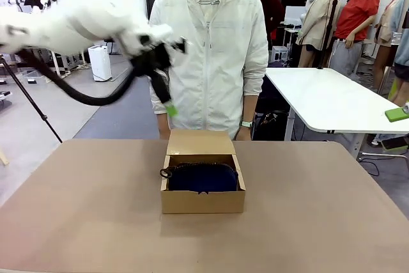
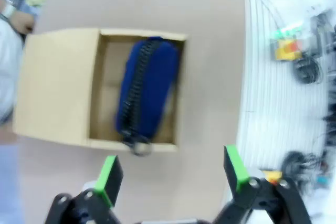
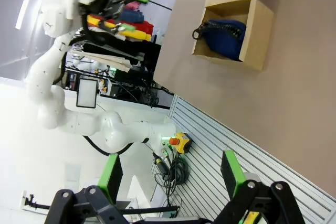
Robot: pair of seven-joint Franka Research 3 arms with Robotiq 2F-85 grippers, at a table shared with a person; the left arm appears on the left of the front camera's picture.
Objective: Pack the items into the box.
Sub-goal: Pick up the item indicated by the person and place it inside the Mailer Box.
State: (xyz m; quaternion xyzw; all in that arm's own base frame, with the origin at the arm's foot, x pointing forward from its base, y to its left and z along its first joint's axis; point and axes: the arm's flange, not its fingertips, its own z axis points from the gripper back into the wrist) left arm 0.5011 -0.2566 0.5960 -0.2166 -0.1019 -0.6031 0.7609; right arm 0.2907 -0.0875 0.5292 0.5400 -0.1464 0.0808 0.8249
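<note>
Cardboard box (image 1: pixel 202 202) lies open — navy-blue pouch (image 1: pixel 203 177) inside, loop at the box's left wall. Left gripper (image 1: pixel 167 101) hangs blurred above the box's far-left corner; a person (image 1: pixel 211 55) stands just behind.

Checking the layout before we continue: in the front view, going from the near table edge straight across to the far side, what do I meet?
Bare table → box, its front wall → navy pouch inside → the box's raised flap lid → person at the far edge.

A shallow brown cardboard box (image 1: pixel 202 201) stands open, its flap lid (image 1: pixel 200 142) tilted back on the far side, and a navy-blue zipped pouch (image 1: pixel 201 177) lies inside, loop at its left end.
</note>
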